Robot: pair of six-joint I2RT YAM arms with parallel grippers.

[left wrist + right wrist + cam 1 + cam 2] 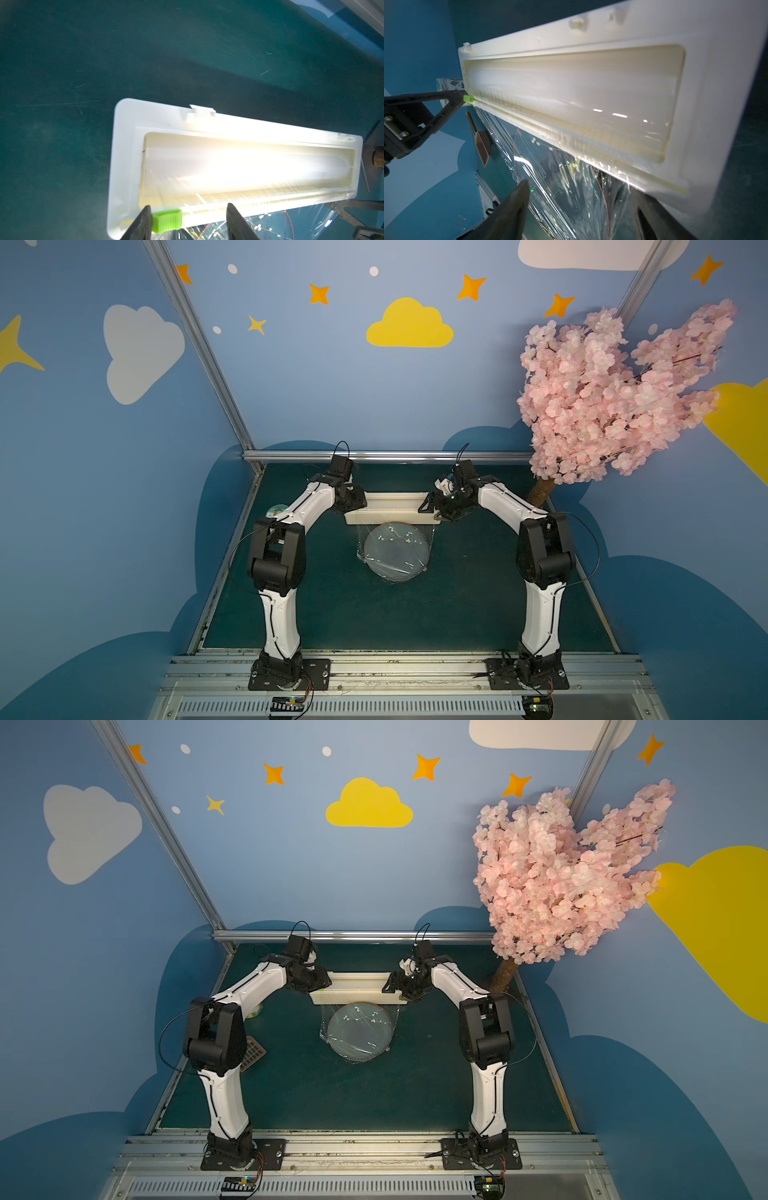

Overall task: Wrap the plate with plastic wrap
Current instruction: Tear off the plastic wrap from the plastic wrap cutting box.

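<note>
Lying on green mat (374, 614) within blue cloud-painted walls (311, 385): plate (396, 551) under wrap (560, 187), box (390, 506) behind, tree (615, 393) in corner; left gripper (188, 207) and right gripper (581, 191) parted at box ends.

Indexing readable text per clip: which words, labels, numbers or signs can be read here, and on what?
No text is legible.
jar: colourful lid label, print too small and blurred to read.
dispenser box: plain cream, no markings visible.
</note>
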